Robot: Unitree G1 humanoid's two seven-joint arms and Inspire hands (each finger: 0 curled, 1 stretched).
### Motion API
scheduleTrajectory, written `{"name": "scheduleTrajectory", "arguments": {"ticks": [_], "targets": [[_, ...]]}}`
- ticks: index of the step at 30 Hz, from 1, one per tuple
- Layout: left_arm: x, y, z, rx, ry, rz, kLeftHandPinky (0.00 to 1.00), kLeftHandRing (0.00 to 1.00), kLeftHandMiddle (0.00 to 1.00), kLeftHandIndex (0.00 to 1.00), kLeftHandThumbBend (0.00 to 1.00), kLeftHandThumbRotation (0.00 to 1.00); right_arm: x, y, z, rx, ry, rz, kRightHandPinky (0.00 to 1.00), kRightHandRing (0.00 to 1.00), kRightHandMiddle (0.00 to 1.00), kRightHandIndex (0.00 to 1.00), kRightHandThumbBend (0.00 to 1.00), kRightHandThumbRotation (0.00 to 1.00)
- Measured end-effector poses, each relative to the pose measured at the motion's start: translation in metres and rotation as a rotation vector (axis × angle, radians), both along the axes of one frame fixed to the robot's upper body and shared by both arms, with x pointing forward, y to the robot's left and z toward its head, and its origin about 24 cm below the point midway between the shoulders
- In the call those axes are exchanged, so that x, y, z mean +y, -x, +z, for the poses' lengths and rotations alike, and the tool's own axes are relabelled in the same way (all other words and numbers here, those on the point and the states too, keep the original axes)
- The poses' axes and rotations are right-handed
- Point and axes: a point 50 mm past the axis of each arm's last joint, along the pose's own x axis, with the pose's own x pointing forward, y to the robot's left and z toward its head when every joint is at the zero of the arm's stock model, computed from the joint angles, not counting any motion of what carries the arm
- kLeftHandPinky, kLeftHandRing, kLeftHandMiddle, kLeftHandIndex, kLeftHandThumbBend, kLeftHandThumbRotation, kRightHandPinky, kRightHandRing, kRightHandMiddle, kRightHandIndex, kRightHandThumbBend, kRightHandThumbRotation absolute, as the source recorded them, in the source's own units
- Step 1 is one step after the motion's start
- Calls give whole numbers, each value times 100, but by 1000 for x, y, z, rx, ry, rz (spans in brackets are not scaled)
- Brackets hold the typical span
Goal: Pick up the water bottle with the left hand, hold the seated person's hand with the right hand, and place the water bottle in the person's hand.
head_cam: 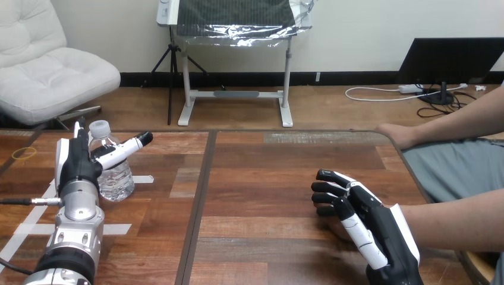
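Beyond the wooden table (pixel 267 178) stand a white armchair (pixel 53 77) and white frame (pixel 236 95) against a pale wall (pixel 368 24).

The one camera sits on the robot's head, facing forward and down across the desk (pixel 261 172), close above its near side.

Lab-like test station: wooden table (pixel 267 178) with white tape strips (pixel 113 228) across it.

Left arm (pixel 74 237) stretched forward, left hand (pixel 76 163) upright, fingers straight, thumb sticking out to the right. Right hand (pixel 380 228) hovered palm down at lower right, pointing up-left, back facing up.
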Motion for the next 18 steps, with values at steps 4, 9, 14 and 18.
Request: {"name": "scheduleTrajectory", "arguments": {"ticks": [4, 9, 14, 18], "targets": [[0, 1, -1, 6, -3, 1, 96, 100, 100, 100, 87, 32, 0, 0, 0, 0, 0, 0, 69, 74, 76, 79, 78, 80], [0, 1, -2, 12, -6, 5, 98, 100, 100, 100, 87, 32, 0, 0, 0, -1, 0, 0, 69, 74, 76, 79, 79, 80], [0, 2, -3, 20, -6, 9, 99, 100, 100, 100, 89, 32, 0, 0, 0, -1, 0, 0, 69, 74, 76, 78, 79, 80], [0, 2, -4, 33, -5, 14, 97, 100, 100, 100, 90, 33, 0, 0, 0, -2, 0, -1, 68, 74, 76, 78, 80, 80]]}}
